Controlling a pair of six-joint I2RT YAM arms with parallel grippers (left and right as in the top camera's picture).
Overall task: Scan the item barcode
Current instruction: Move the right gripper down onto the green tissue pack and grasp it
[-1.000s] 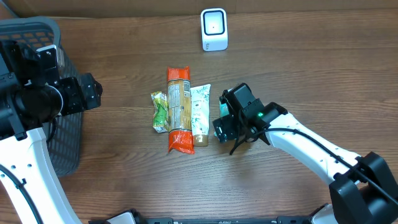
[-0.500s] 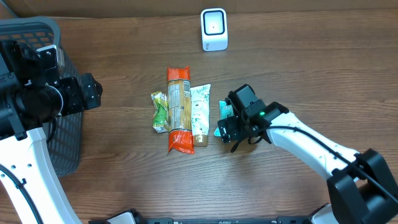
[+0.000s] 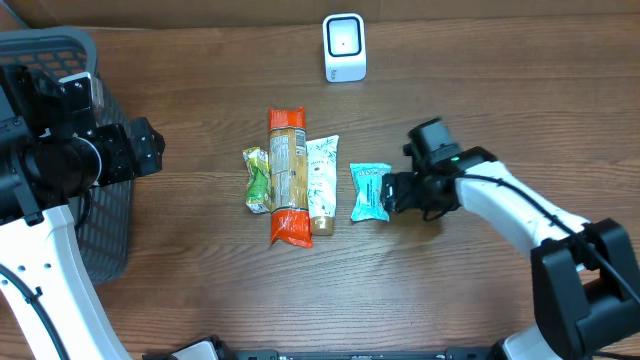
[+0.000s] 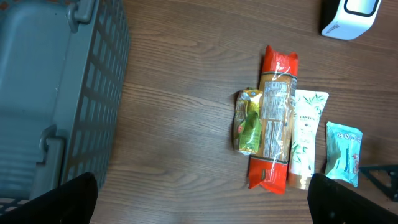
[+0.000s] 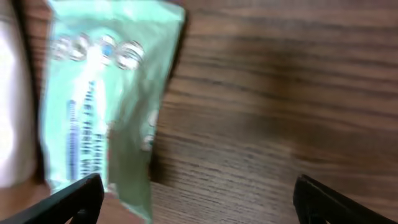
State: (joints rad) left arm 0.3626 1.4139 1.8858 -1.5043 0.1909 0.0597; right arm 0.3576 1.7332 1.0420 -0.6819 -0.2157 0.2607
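Note:
Four items lie in a row mid-table: a green packet, a long red-and-orange package, a white tube and a teal packet. The white barcode scanner stands at the far edge. My right gripper is open just right of the teal packet, apart from it; in the right wrist view the teal packet lies ahead-left of the open right gripper. My left gripper hangs open beside the basket, holding nothing; the left wrist view shows the left gripper high above bare wood.
A dark grey plastic basket stands at the left edge, its grey wall filling the left of the left wrist view. The scanner shows at that view's top right. Bare wood lies between the items and the scanner.
My right arm has drawn back to the right, uncovering the teal packet, which now lies flat in full view. The left arm has not moved.

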